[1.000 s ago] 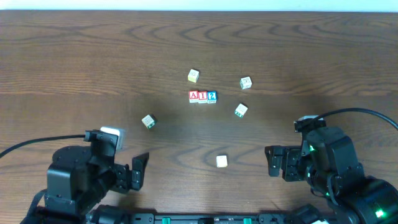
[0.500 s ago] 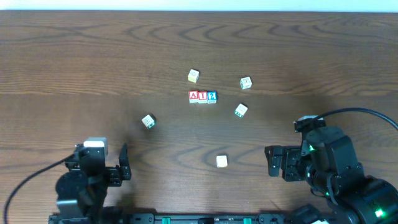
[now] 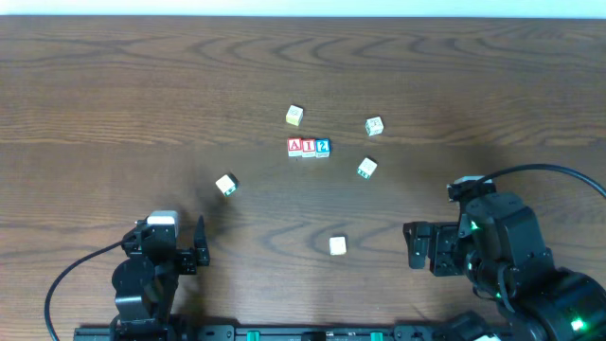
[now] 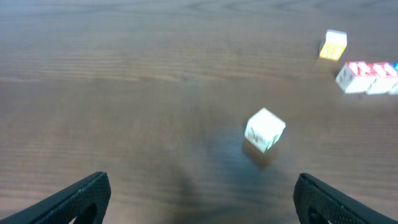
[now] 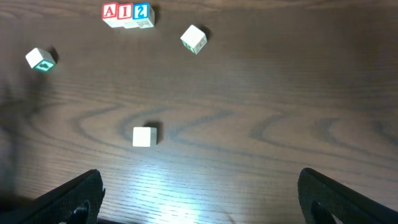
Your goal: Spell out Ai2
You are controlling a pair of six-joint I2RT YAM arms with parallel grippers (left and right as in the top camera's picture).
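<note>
- Overhead: your left gripper (image 3: 196,248) sits at the lower left of the frame, well apart from every block. From this angle you cannot tell how wide it stands.
- Your right gripper (image 3: 414,248) sits at the lower right, pointing toward the middle of the table (image 3: 114,95). It touches nothing here.
- The lettered row (image 3: 310,147) lies just above the centre of the frame. Its three blocks touch side by side and read A, i, 2 from left to right, the first two in red and the last in blue.
- Five loose blocks ring the row. They are an upper block (image 3: 294,116), an upper-right block (image 3: 374,126), a right block (image 3: 366,169), a left block (image 3: 225,185) and a plain block (image 3: 337,246) lower down.
- The surface is dark wood grain. A pale strip runs along the top edge of the frame, and you cannot tell what it is.
- Left wrist: the fingers (image 4: 81,199) show only as dark tips in the two bottom corners, spread wide with bare wood between them. The left block sits right of centre, clear of both tips. The row sits at the right edge, with the upper block just above it.
- Right wrist: the fingertips (image 5: 74,199) likewise fill the two bottom corners, fully spread and holding nothing. The plain block lies left of centre above a glare patch. The row is at the top left.
</note>
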